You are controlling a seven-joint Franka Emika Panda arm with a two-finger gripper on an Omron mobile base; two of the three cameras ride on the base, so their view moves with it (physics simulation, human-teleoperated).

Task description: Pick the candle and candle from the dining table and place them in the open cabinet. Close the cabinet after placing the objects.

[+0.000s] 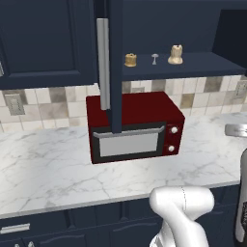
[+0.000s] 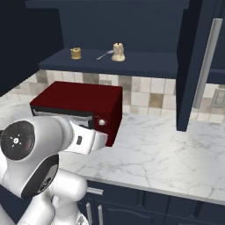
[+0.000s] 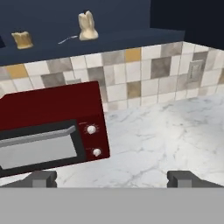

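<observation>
Nearest, the gripper [image 3: 112, 178] shows in the hand view as two dark finger tips set wide apart with nothing between them, hanging over the white marble counter [image 3: 153, 140]. Beyond them sits the red microwave [image 3: 48, 127], its two knobs facing the camera, against a tiled backsplash [image 3: 144, 74] with a wall outlet [image 3: 195, 70].

Only the left base view takes in the microwave's front squarely, partly crossed by the edge-on open cabinet door [image 1: 116, 67] and its long silver bar handle [image 1: 102, 62]. The right base view sees that door [image 2: 189, 66] from its other side, well to the right of the microwave, and the robot's white arm [image 2: 44, 145] low at the left.

Farthest up, the open cabinet [image 2: 145, 59] holds both candles on its shelf: the golden-tan candle [image 2: 76, 53] to the left, the pale cream candle [image 2: 117, 52] to the right, standing apart. Between them lies a small pale object [image 1: 154, 58], too small to identify.
</observation>
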